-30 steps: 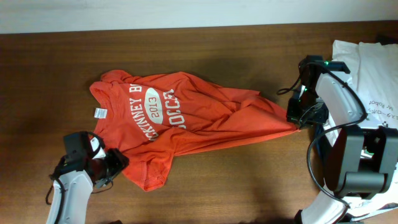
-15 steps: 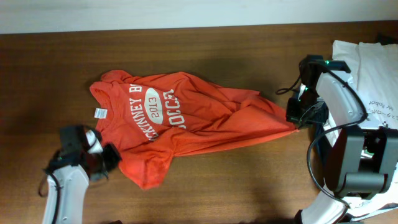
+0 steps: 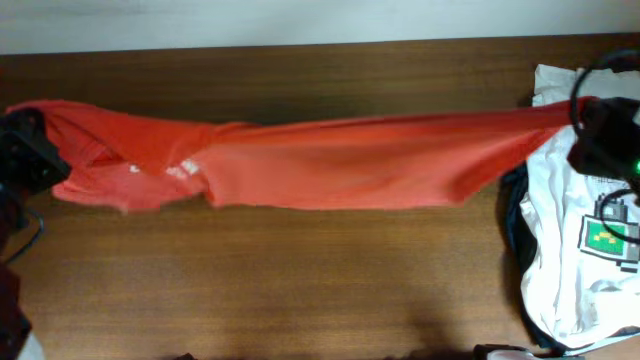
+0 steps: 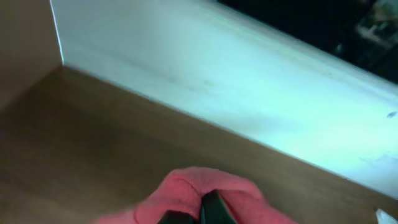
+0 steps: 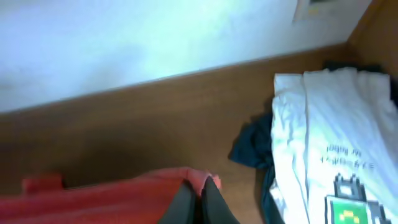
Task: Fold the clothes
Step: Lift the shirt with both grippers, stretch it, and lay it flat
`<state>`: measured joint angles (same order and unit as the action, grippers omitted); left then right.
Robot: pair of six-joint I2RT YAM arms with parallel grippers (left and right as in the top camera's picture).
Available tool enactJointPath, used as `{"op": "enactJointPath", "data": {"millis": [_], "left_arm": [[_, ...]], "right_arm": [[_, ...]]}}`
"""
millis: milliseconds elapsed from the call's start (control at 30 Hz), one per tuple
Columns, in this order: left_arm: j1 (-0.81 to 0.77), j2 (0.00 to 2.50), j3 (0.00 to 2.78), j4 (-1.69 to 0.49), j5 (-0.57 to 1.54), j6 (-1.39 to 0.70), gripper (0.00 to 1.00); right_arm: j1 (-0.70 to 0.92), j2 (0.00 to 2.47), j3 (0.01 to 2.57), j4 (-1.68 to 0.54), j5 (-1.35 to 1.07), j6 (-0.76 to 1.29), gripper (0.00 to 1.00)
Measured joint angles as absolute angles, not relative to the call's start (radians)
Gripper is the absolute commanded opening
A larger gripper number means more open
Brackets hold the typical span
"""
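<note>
The orange T-shirt (image 3: 320,160) hangs stretched in the air across the whole table, from far left to far right. My left gripper (image 3: 30,150) is shut on its left end; the left wrist view shows the fingers (image 4: 202,211) pinching a fold of the orange T-shirt (image 4: 186,190). My right gripper (image 3: 590,125) is shut on its right end; the right wrist view shows the fingers (image 5: 199,196) closed on the orange T-shirt (image 5: 112,199). Both grippers are raised above the table.
A pile of clothes lies at the right edge: a white T-shirt (image 3: 585,260) with a green print over a dark garment (image 3: 515,235), which also show in the right wrist view (image 5: 329,137). A white wall (image 4: 217,87) runs along the table's far edge.
Both arms have lifted and pulled apart, the left to the far left, the right to the far right. The shirt went from lying crumpled on the table to being stretched taut in the air.
</note>
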<state>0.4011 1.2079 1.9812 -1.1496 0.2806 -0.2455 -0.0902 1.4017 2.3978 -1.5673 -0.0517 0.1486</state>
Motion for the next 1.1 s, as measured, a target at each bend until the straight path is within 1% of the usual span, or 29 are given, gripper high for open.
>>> {"op": "enactJointPath", "data": {"millis": [100,200,267,333,400,433,467,500,533,600,633,700,800,833,867,900,933,1000,1033,1100], "left_arm": [[0.402,1.181,2.074,-1.09,0.28,-0.245,0.01],[0.402,1.166,2.094,-1.06,0.294,-0.245,0.01],[0.4,1.261,2.098,-1.056,0.372,-0.245,0.01],[0.374,1.43,2.098,-1.026,0.405,-0.245,0.01],[0.323,1.598,2.095,-0.885,0.416,-0.245,0.01],[0.294,1.679,2.093,-0.768,0.42,-0.245,0.01],[0.283,1.713,2.089,-0.726,0.419,-0.246,0.01],[0.27,1.751,2.085,-0.595,0.422,-0.25,0.01],[0.25,1.801,2.086,-0.5,0.414,-0.262,0.01],[0.25,1.808,2.078,-0.271,0.411,-0.3,0.01],[0.255,1.807,2.112,-0.22,0.413,-0.327,0.01],[0.268,1.8,2.191,-0.288,0.416,-0.355,0.01],[0.271,1.782,2.242,-0.723,0.497,-0.347,0.01],[0.271,1.781,2.235,-1.005,0.517,-0.306,0.01],[0.271,1.786,2.233,-1.079,0.519,-0.282,0.01],[0.264,1.795,2.228,-1.291,0.498,-0.237,0.0],[0.255,1.806,2.206,-1.408,0.463,-0.201,0.0],[0.232,1.85,2.12,-1.504,0.387,-0.159,0.01],[0.224,1.861,2.061,-1.506,0.374,-0.151,0.01],[0.208,1.89,1.838,-1.523,0.345,-0.136,0.0]], "right_arm": [[-0.09,1.392,2.538,-1.547,0.01,0.146,0.04],[-0.09,1.416,2.56,-1.514,0.044,0.146,0.04],[-0.09,1.527,2.563,-1.519,0.032,0.146,0.04],[-0.09,1.684,2.553,-1.507,-0.009,0.146,0.04],[-0.09,1.834,2.549,-1.384,-0.044,0.146,0.04],[-0.09,1.892,2.547,-1.285,-0.051,0.146,0.04],[-0.09,1.914,2.54,-1.224,-0.056,0.146,0.04],[-0.09,1.934,2.536,-1.082,-0.08,0.146,0.04],[-0.09,1.931,2.539,-0.994,-0.1,0.146,0.04],[-0.091,1.928,2.55,-0.891,-0.112,0.145,0.04],[-0.099,1.922,2.556,-0.88,-0.111,0.146,0.04],[-0.12,1.91,2.561,-0.925,-0.11,0.146,0.04],[-0.167,1.898,2.569,-1.238,-0.083,0.143,0.04],[-0.172,1.9,2.566,-1.37,-0.053,0.141,0.04],[-0.173,1.901,2.566,-1.46,-0.044,0.134,0.04],[-0.175,1.908,2.54,-1.576,-0.03,0.125,0.04],[-0.176,1.92,2.501,-1.62,-0.023,0.12,0.04],[-0.176,1.954,2.282,-1.673,-0.019,0.115,0.04],[-0.176,1.962,2.178,-1.657,-0.017,0.11,0.04],[-0.176,1.981,1.942,-1.657,-0.015,0.105,0.04]]}}
